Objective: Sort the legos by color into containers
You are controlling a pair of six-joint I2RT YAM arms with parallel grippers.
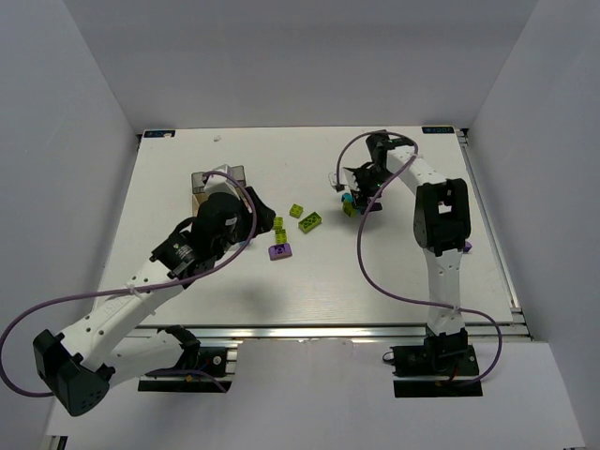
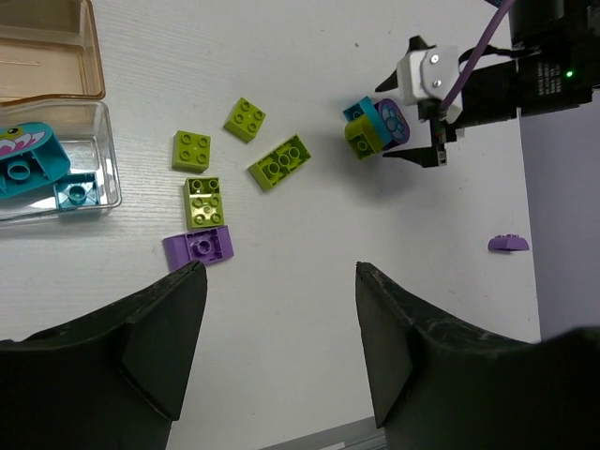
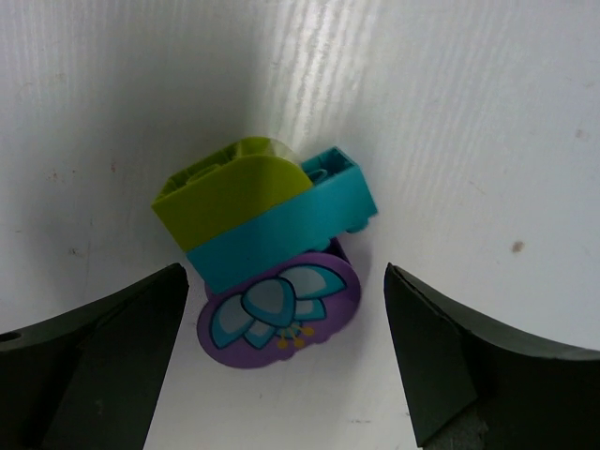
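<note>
Toward the far left corner of the table (image 1: 394,281), clear tray (image 2: 111,178) holds teal bricks (image 2: 28,159); left gripper (image 2: 277,272) open, empty; right gripper (image 3: 283,274) wide open astride a slanting lime-teal-purple stack (image 3: 267,220)

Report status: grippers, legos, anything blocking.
Left gripper open, empty. Right gripper open over green-teal-purple stack. Two teal legos in clear tray. Nothing blocking.

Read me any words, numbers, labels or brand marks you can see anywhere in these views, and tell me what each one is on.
No readable text in any view.
Purple round piece: a printed flower, no letters.
Teal brick in the clear tray: a printed pattern, no letters.
Studs on the lime bricks: too small to read any mark.
</note>
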